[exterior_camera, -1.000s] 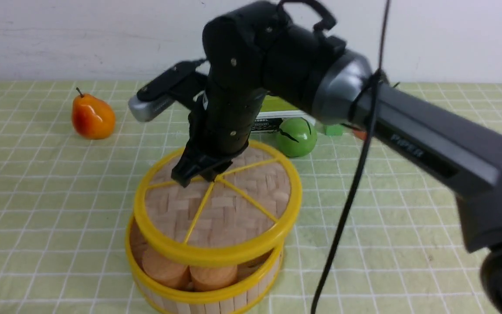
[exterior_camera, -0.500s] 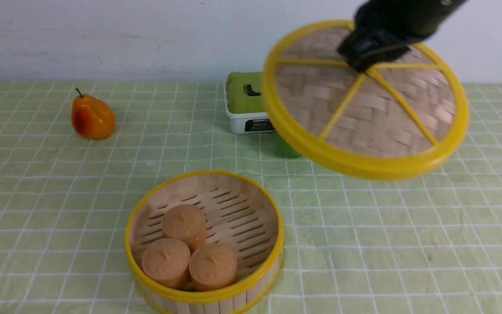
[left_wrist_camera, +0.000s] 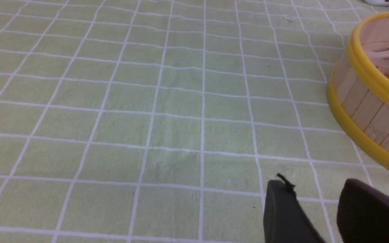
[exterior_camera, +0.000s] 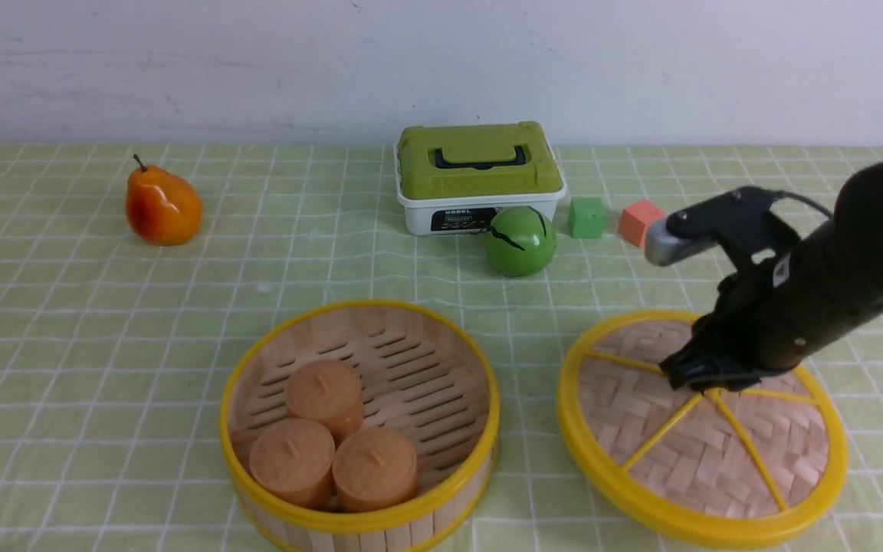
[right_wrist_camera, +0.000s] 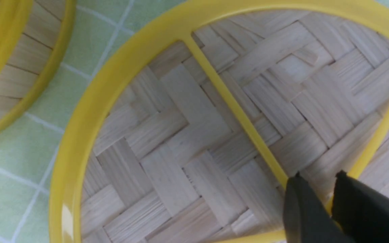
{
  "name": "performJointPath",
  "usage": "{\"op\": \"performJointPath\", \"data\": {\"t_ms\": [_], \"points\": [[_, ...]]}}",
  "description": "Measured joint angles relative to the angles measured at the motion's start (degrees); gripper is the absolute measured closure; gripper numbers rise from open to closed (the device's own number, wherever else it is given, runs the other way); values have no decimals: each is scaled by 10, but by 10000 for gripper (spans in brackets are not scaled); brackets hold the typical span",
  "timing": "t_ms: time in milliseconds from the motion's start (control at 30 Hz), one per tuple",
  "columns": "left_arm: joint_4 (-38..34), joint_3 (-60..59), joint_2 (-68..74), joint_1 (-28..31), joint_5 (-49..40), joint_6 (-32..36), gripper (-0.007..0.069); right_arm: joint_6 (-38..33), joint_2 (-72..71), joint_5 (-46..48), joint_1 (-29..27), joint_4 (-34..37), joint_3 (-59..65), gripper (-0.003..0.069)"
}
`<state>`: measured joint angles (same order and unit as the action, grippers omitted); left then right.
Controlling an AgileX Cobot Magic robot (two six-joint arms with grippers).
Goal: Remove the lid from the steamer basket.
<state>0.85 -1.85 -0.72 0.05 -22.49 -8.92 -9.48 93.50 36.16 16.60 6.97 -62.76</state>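
Note:
The lid [exterior_camera: 687, 452], a woven bamboo disc with a yellow rim and spokes, is held just above the tablecloth to the right of the steamer basket [exterior_camera: 380, 304]. My right gripper [exterior_camera: 706, 379] is shut on the lid's centre knob, where the spokes meet. In the right wrist view its dark fingers clamp that yellow hub [right_wrist_camera: 317, 177] above the lid's weave [right_wrist_camera: 181, 135]. The basket stands uncovered with three orange-brown cylinders [exterior_camera: 326, 441] inside. My left gripper [left_wrist_camera: 312, 185] shows only in the left wrist view. It is low over bare cloth beside the basket's wall [left_wrist_camera: 366, 111], open and holding nothing.
A pear [exterior_camera: 162, 207] sits at the far left. At the back are a white box with a green top [exterior_camera: 480, 176], a green ball [exterior_camera: 520, 241], a green cube [exterior_camera: 586, 218] and an orange cube [exterior_camera: 638, 222].
My right gripper lifted the lid off the basket, swung it up and to the right, and is now lowering it towards the cloth right of the basket. The basket's inside now shows.

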Motion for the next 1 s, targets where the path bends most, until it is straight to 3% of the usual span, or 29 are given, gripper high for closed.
{"op": "performJointPath", "data": {"t_ms": [167,267,367,400,500,567,700,800,900,933,1000], "points": [[0,0,0,0,0,0,386,0,36,-45,0,2,14,571],[0,0,0,0,0,0,386,0,43,-55,0,3,14,517],[0,0,0,0,0,0,386,0,38,-48,0,4,9,347],[0,0,0,0,0,0,386,0,37,-45,0,4,8,337],[0,0,0,0,0,0,386,3,0,5,0,4,-9,209],[0,0,0,0,0,0,386,3,-53,29,0,4,-13,179],[0,0,0,0,0,0,386,2,-168,44,0,4,-10,206],[0,0,0,0,0,0,386,2,-248,44,0,4,6,278],[0,0,0,0,0,0,386,2,-355,51,0,4,47,420],[0,0,0,0,0,0,386,2,-367,51,0,4,50,430],[0,0,0,0,0,0,386,2,-436,55,0,4,89,555]]}}
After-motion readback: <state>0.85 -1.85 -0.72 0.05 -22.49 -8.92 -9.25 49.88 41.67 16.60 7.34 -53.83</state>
